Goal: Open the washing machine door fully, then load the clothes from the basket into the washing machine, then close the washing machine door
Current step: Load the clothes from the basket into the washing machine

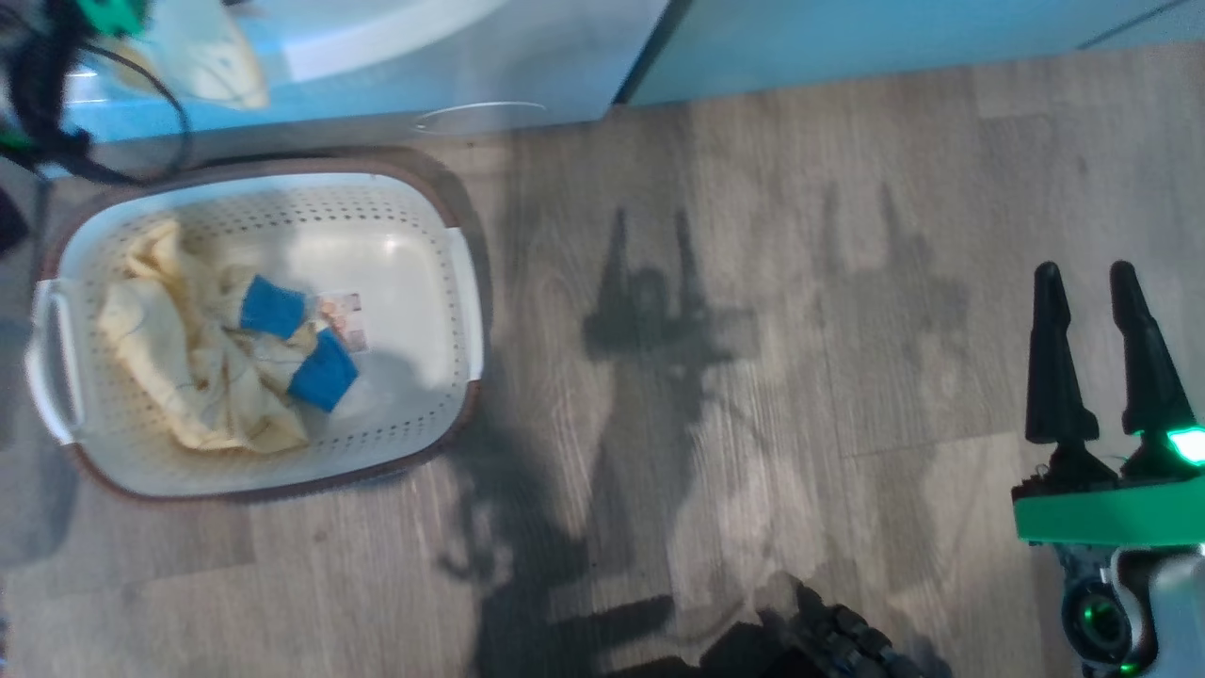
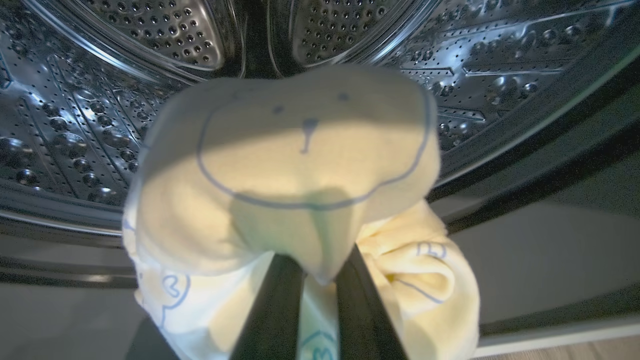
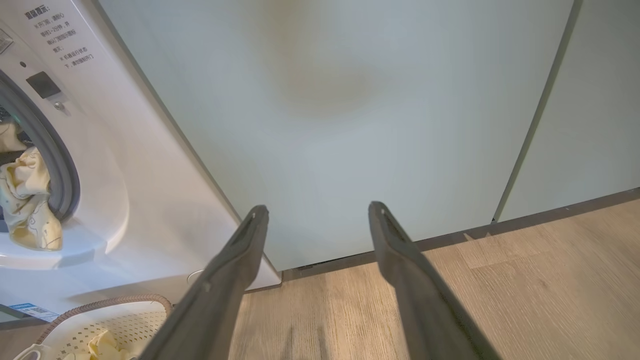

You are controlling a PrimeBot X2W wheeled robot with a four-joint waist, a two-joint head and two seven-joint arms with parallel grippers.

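Several clothes [image 1: 188,377] lie in the basket [image 1: 414,245] on the floor [image 1: 753,377] in the head view: pale yellow pieces and two blue pieces [image 1: 273,306]. The right claw [image 1: 1084,268] hangs at the lower right, fingers apart and empty. The washer [image 1: 527,56] runs along the top edge.

In the left wrist view, the left claw [image 2: 320,262] is clamped on a yellow garment [image 2: 300,165] with a printed face, held right at the mouth of the drum [image 2: 100,125].

In the right wrist view, the right claw points at a cabinet [image 3: 350,100], well apart from the washer. Yellow cloth hangs there beside the gasket [image 3: 65,165].

The open mouth suggests the door is already open, and loading looks partway done. This garment needs releasing, the basket's heap follows, then the door must be closed.
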